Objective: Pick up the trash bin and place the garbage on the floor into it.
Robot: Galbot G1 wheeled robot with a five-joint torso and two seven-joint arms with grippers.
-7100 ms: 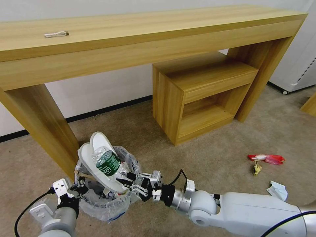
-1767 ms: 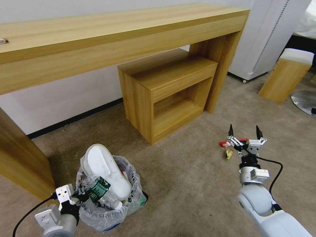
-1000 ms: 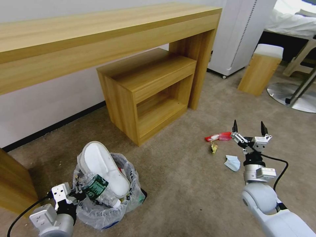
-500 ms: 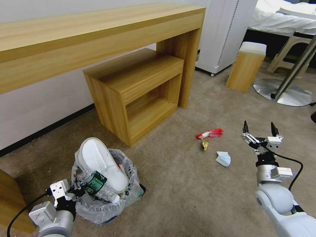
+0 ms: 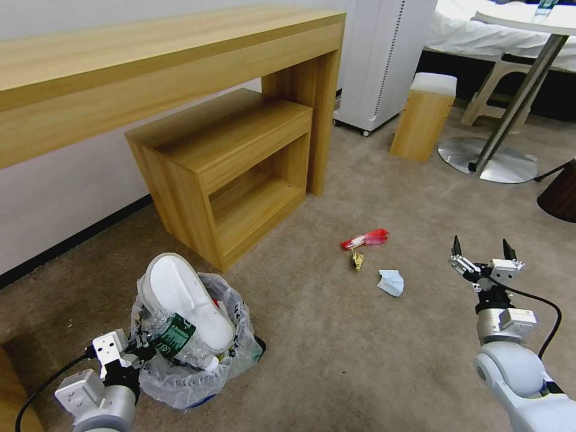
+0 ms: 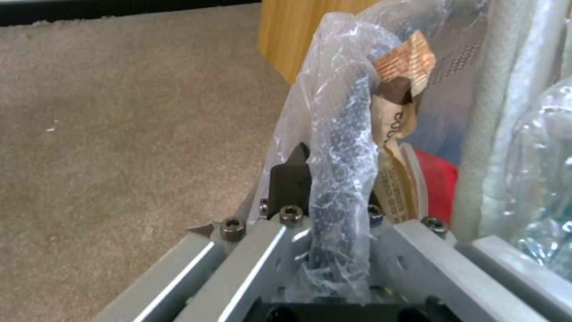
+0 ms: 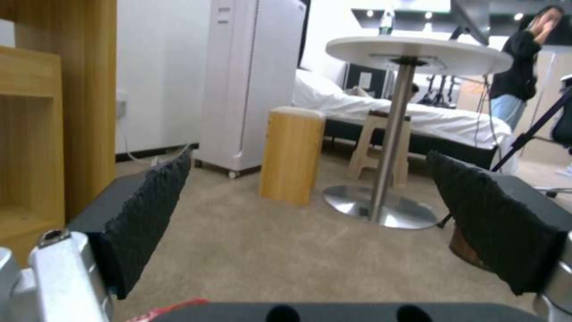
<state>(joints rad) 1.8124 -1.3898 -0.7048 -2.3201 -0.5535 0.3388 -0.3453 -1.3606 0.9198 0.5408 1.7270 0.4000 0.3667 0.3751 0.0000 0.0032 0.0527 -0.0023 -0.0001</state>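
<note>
The trash bin [image 5: 192, 360] sits low on the robot's left, its crinkled clear liner [image 6: 342, 134] folded over the rim, and the left gripper [image 5: 135, 351] has its fingers [image 6: 290, 181] clamped on that rim and plastic at the bin's near-left edge. The bin is crammed: a white slipper [image 5: 186, 303] stands tilted out of the top with its sole up, and a crushed clear bottle with a green label [image 5: 177, 342] lies against it. On the robot's right, the right gripper [image 5: 483, 255] hangs above the floor [image 5: 336, 336] with its two dark fingers [image 7: 149, 214] spread wide apart and holding nothing. Between the two arms and a little farther out, on the beige carpet, lies a pale blue face mask; just beyond it a small yellow wrapper [image 5: 357, 260], and touching that a red wrapper [image 5: 365, 239]. Past the litter stands a low wooden shelf unit [image 5: 228, 174] tucked under a long wooden counter [image 5: 162, 66]. Farther to the right are a white cabinet [image 5: 390, 54], a wooden stool with a pale top [image 5: 422, 117] and a round table on a metal pedestal [image 5: 498, 156].
</note>
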